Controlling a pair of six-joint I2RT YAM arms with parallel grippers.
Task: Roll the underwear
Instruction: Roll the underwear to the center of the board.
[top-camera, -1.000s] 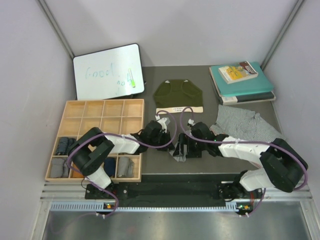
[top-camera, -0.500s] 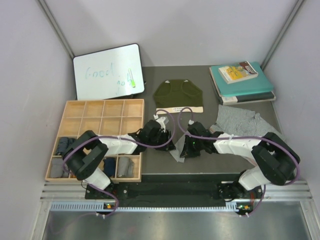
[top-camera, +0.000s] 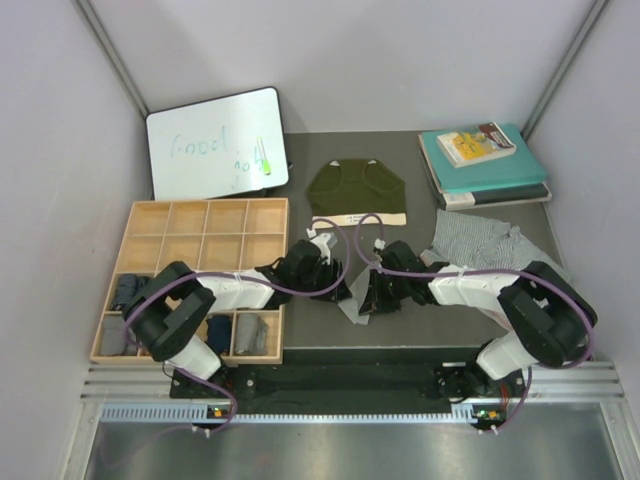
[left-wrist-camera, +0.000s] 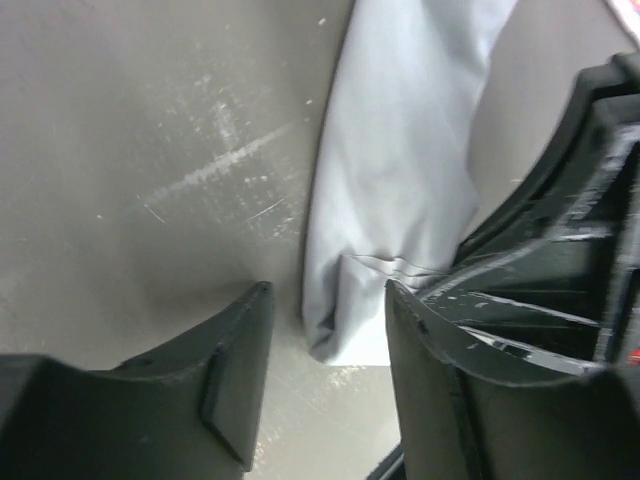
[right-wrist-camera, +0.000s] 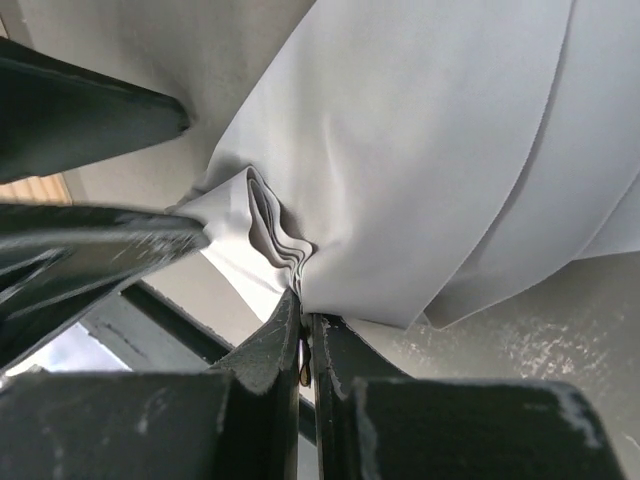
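The light grey underwear (top-camera: 352, 306) lies bunched at the table's front middle, between my two grippers. My right gripper (right-wrist-camera: 305, 300) is shut on a folded edge of this grey cloth (right-wrist-camera: 430, 150), and layered folds bunch just above the fingertips. My left gripper (left-wrist-camera: 328, 290) stands open, with the rounded end of the grey cloth (left-wrist-camera: 400, 170) lying just beyond the gap between its fingers. In the top view the left gripper (top-camera: 335, 285) and right gripper (top-camera: 372, 298) nearly meet. The olive green underwear (top-camera: 357, 192) lies flat behind them. The patterned underwear (top-camera: 490, 247) lies crumpled at the right.
A wooden compartment tray (top-camera: 205, 235) stands at the left, with rolled cloths in its front cells. A whiteboard (top-camera: 215, 142) leans at the back left. Teal books (top-camera: 485, 165) are stacked at the back right. The right gripper's black body (left-wrist-camera: 560, 260) crowds the left wrist view.
My left gripper has opened and let go of the grey cloth. My right gripper has shut on the cloth's edge and shifted slightly left.
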